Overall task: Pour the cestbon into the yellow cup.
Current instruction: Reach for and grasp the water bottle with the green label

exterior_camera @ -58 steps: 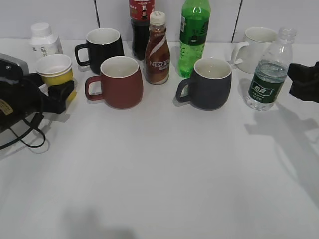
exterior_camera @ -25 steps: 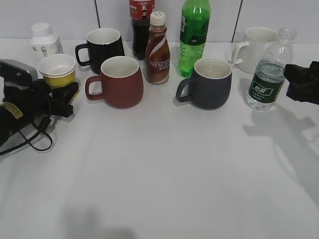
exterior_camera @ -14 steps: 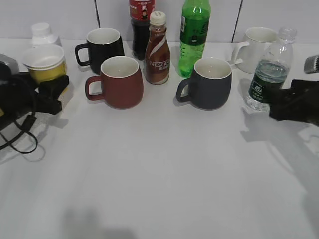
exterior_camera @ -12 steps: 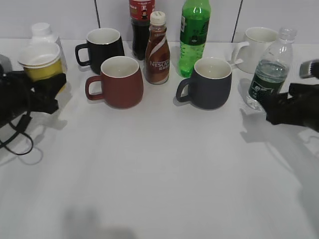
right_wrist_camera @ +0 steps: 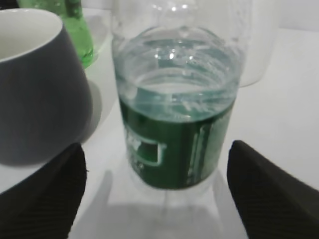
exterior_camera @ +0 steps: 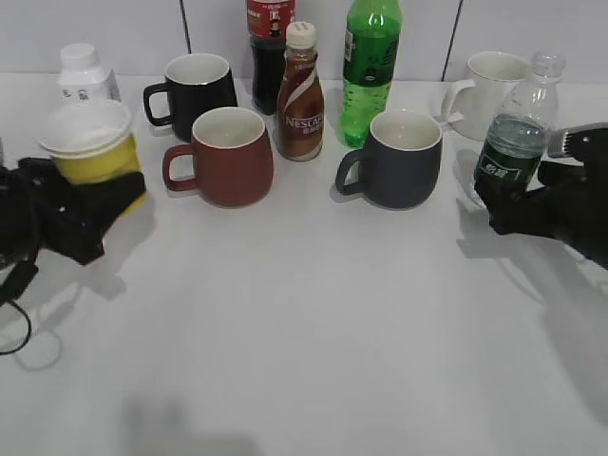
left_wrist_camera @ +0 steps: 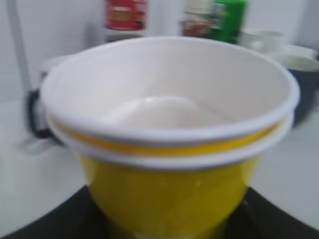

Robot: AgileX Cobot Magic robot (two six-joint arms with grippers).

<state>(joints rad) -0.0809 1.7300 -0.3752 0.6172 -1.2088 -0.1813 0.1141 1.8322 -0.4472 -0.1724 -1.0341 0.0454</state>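
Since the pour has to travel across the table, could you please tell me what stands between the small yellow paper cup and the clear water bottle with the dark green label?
In the exterior view, the dark red mug and the dark grey mug stand between the yellow cup and the water bottle.

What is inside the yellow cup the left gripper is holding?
In the left wrist view the yellow cup shows only a white interior and bare bottom, no liquid. Two stacked rims suggest nested cups; its underside is hidden by the left gripper.

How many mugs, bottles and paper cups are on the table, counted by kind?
Mugs with handles: 4 (black, red, dark grey, white).
Bottles: 5 (white, cola, Nescafe, green soda, cestbon).
Paper cups: 2, the nested yellow cups.
Total: 11.
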